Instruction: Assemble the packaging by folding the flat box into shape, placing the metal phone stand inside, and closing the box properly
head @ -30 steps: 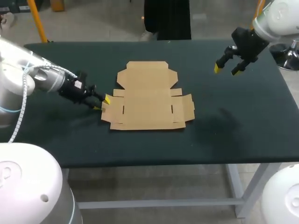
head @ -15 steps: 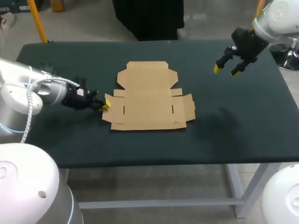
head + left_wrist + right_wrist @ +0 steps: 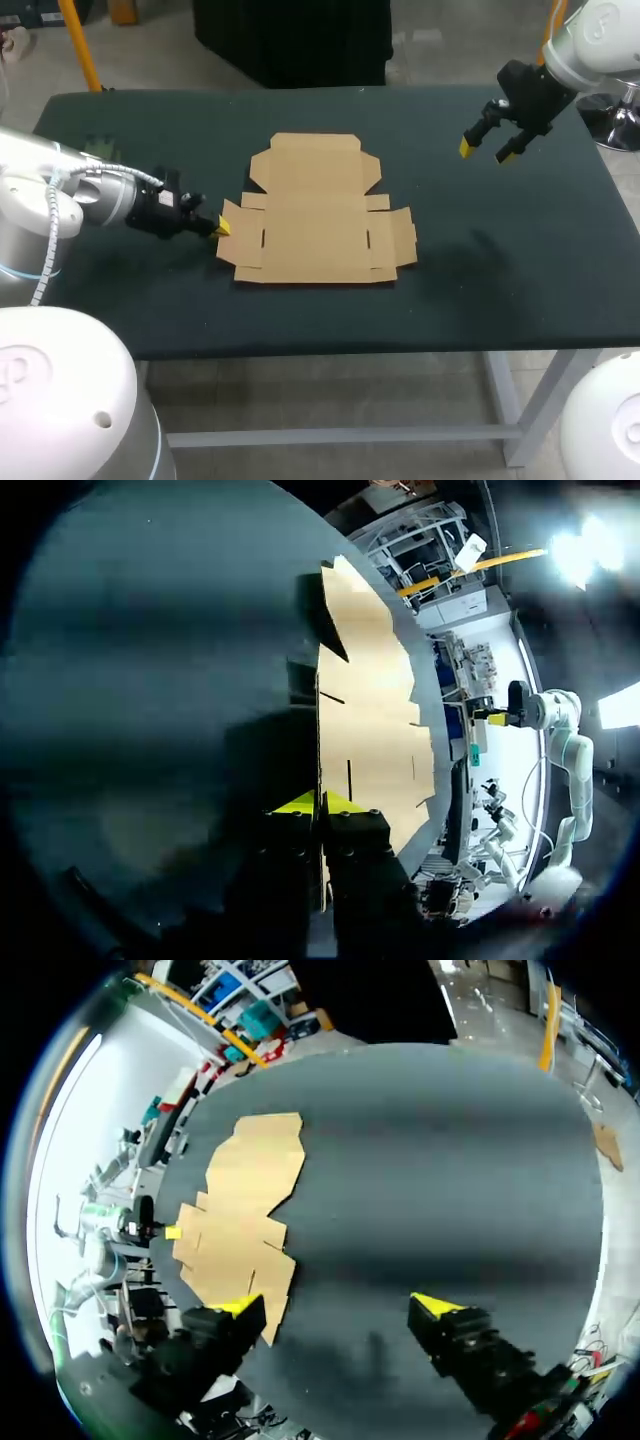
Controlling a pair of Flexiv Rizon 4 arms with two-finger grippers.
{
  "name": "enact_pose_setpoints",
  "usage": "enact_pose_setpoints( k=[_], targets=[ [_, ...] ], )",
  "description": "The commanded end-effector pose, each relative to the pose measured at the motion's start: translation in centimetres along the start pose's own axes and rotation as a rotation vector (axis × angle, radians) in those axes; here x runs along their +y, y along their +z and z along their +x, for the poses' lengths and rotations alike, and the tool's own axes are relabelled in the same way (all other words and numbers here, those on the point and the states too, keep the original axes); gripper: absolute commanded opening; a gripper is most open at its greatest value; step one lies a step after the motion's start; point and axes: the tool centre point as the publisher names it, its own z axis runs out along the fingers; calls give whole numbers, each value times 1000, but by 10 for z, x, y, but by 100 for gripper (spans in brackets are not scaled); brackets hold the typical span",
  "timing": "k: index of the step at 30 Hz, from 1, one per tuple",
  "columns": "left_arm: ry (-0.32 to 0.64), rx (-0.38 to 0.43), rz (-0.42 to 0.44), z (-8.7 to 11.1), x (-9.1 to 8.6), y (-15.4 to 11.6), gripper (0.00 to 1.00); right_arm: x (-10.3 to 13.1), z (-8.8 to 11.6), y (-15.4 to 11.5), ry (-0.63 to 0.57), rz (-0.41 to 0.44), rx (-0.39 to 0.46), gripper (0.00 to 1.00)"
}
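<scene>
Versus a second ago: left arm barely moved, left gripper (image 3: 221, 226) now closed. Flat brown cardboard box (image 3: 318, 215) stays at centre of dark green table (image 3: 500, 270), left flap still flat. Left fingers pinch that flap, seen edge-on in wrist view; head view barely shows contact. Right gripper (image 3: 484, 152) unmoved, spread wide, above far right corner.

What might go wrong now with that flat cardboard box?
The left gripper pinches only the left flap edge of the box, so the card might slip out or crease wrongly. The right gripper hangs open, far off, so nothing pins the box: the whole sheet might slide instead of folding.
</scene>
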Motion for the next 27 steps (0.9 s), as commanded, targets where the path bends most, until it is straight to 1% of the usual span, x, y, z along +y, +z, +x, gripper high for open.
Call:
enact_pose_setpoints(
  k=[1, 7, 11, 17, 22, 25, 26, 27],
  targets=[
    [-5, 17, -27, 0, 4, -9, 0, 1, -1, -1, -2, 7, 7, 100],
    [-35, 25, -54, -4, 16, -11, 0, 1, -2, 0, -4, 7, 10, 100],
    [-55, 25, -36, -6, 23, -13, 0, 1, -3, 1, -2, 9, 12, 100],
    [-56, 35, -1, -4, 35, -14, 0, 2, -2, 3, -9, 12, 16, 100],
    [-65, 49, -1, -1, 44, -16, 0, 2, -2, 2, -14, 11, 18, 100],
    [-76, 55, -18, 0, 47, -17, 0, 1, -3, 2, -15, 11, 19, 100],
    [-77, 51, -30, 0, 47, -17, 22, 0, -3, 2, -15, 11, 19, 100],
    [-80, 46, -28, 1, 47, -17, 48, 0, -3, 2, -15, 12, 19, 100]
  ],
)
